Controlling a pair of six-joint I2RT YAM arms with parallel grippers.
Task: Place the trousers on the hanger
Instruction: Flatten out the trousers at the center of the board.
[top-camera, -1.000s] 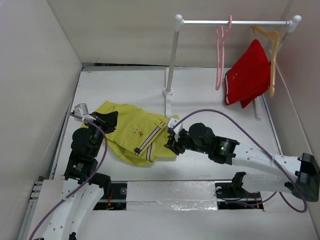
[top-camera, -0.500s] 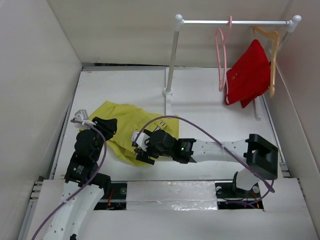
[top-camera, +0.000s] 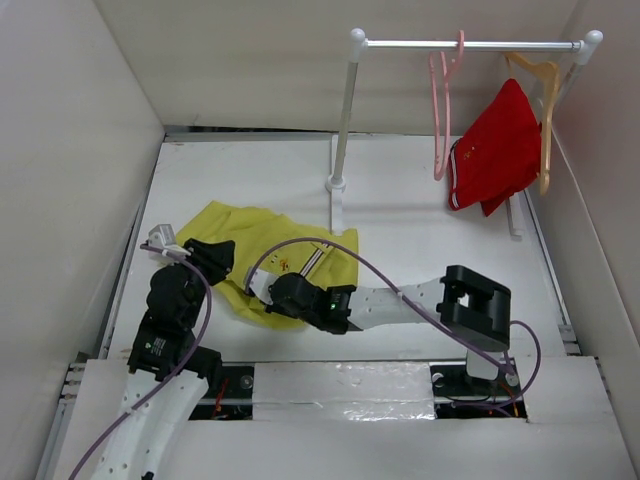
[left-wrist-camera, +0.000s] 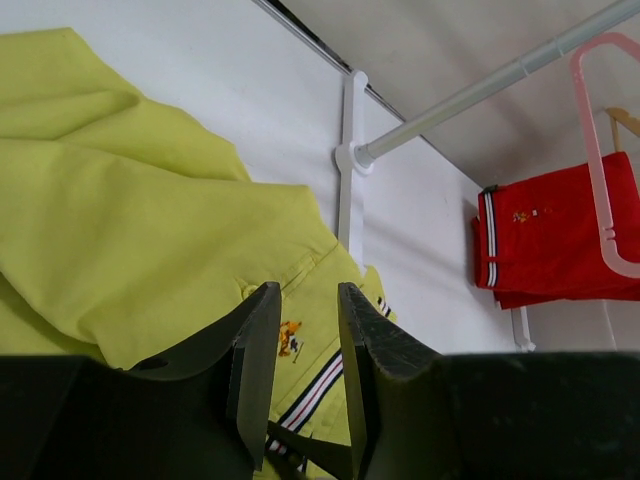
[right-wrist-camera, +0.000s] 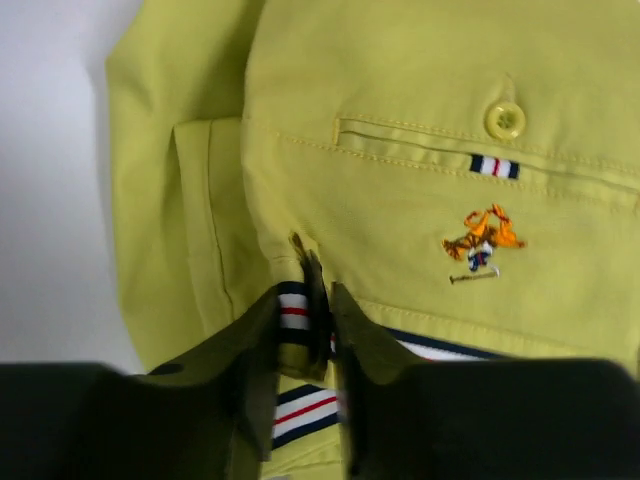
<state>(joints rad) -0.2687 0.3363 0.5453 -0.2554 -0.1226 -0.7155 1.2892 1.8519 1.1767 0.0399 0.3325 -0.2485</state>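
Observation:
The yellow-green trousers (top-camera: 255, 235) lie crumpled on the white table at the left front, their striped waistband lining (right-wrist-camera: 300, 415) turned up. My right gripper (top-camera: 262, 288) reaches far left over them and is shut on a fold of the waistband (right-wrist-camera: 318, 290). My left gripper (top-camera: 218, 250) hovers at the trousers' left side, open, with only fabric (left-wrist-camera: 150, 230) below its fingers (left-wrist-camera: 305, 330). The pink hanger (top-camera: 440, 120) hangs by its hook from the rail at the back right, also seen in the left wrist view (left-wrist-camera: 600, 170).
A white rack (top-camera: 341, 120) stands at the back centre with its rail running right. A red garment (top-camera: 495, 150) hangs on a tan wooden hanger (top-camera: 545, 110) next to the pink one. Walls close in left, right and behind.
My right arm swept left across the trousers and its jaws closed on the waistband. The left gripper opened from shut, shifting slightly.

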